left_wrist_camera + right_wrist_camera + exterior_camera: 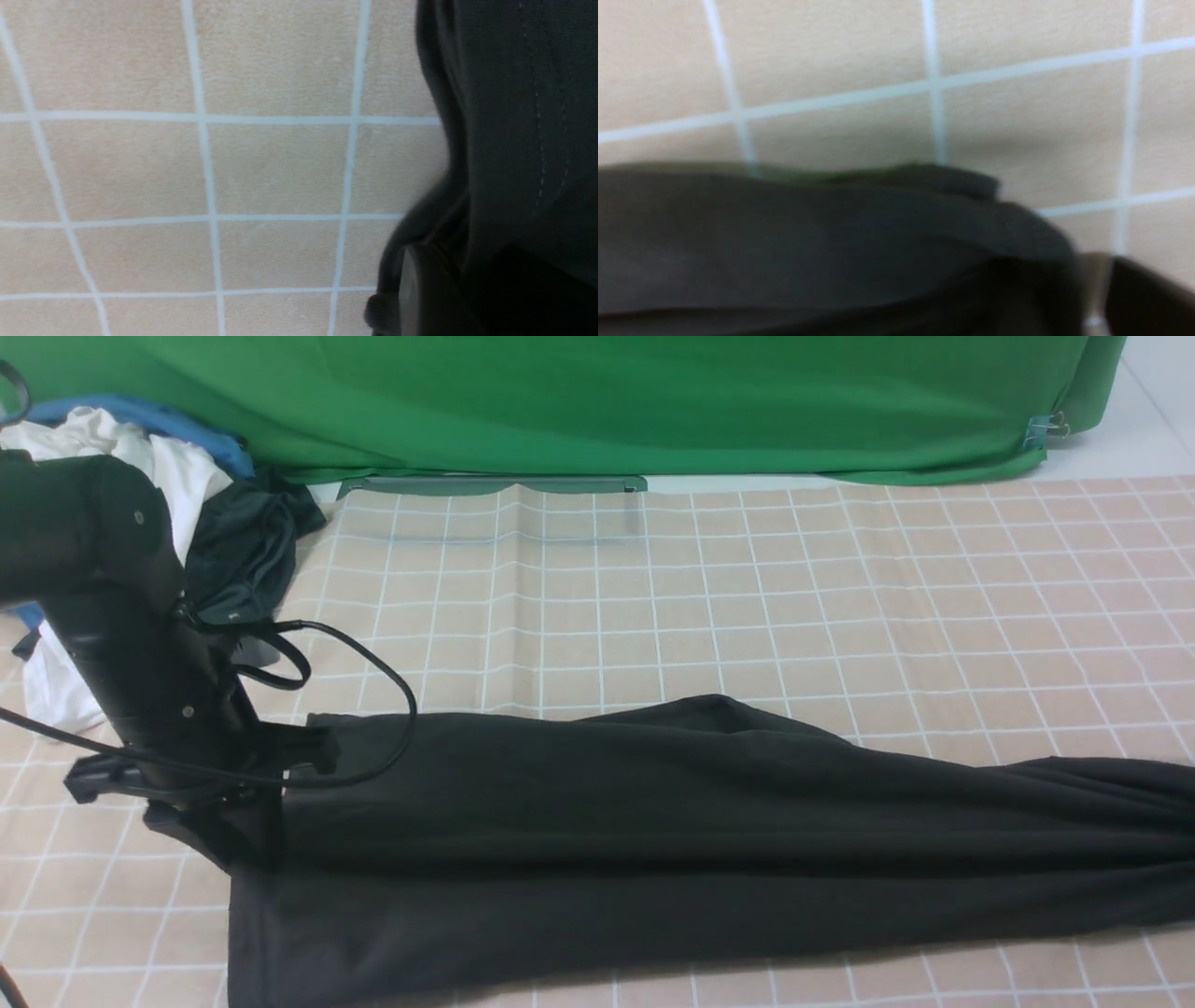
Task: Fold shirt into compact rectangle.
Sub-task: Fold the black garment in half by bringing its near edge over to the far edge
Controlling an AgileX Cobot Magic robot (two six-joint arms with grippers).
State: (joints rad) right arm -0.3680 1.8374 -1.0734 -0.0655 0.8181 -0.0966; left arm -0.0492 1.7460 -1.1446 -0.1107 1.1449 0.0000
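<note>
The black shirt [653, 831] lies as a long narrow strip across the front of the checked tablecloth [747, 597], running off the right edge of the front view. My left gripper [210, 835] is down at the strip's left end, right at the hemmed edge [514, 116]. One dark finger [416, 289] shows beside the fabric, and the jaw gap is lost in darkness. My right gripper [1094, 294] appears only in its blurred wrist view, at a bunched edge of the shirt [784, 242]. Its finger [1153, 303] is next to the cloth.
A heap of clothes sits at the back left: a white garment [177, 467], a dark garment [243, 551] and something blue [187, 425]. A green backdrop [597, 401] closes the far side. A black cable [392, 681] loops off the left arm over the shirt's end.
</note>
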